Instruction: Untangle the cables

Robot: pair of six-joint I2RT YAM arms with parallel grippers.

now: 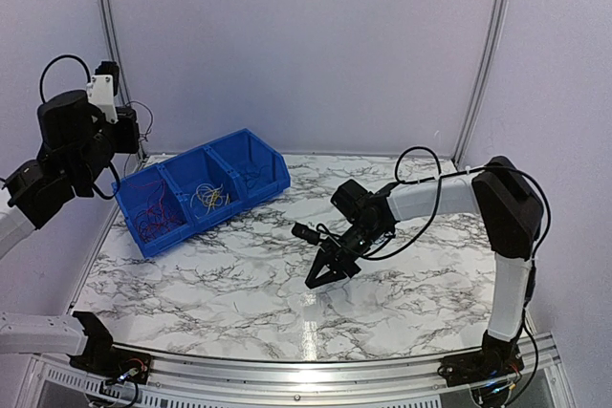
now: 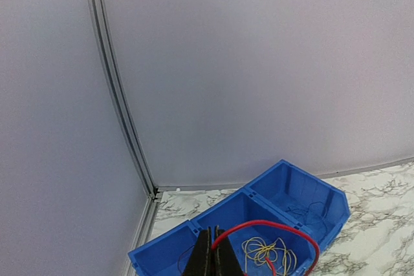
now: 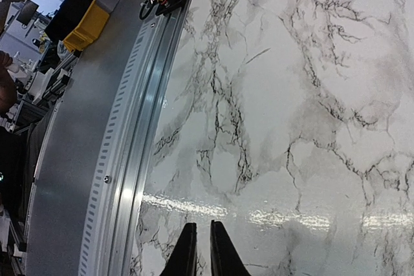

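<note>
The cables lie sorted in a blue three-part bin (image 1: 208, 225): red ones (image 1: 156, 213) in the left part, yellow ones (image 1: 210, 197) in the middle, thin dark blue ones (image 1: 254, 177) in the right. My left gripper (image 1: 129, 131) hangs high over the bin's left end. In the left wrist view it (image 2: 215, 231) is shut on a single red cable (image 2: 278, 224) that arcs over the yellow clump (image 2: 265, 250). My right gripper (image 1: 323, 279) points down at the bare marble in mid-table. Its jaws (image 3: 198, 227) stand a narrow slit apart with nothing between them.
The bin (image 2: 284, 166) sits at the back left, angled near the corner post (image 2: 123, 114). A metal rail (image 3: 129, 159) runs along the table's near edge, close to the right gripper. Black arm cables loop off the right arm (image 1: 430, 198).
</note>
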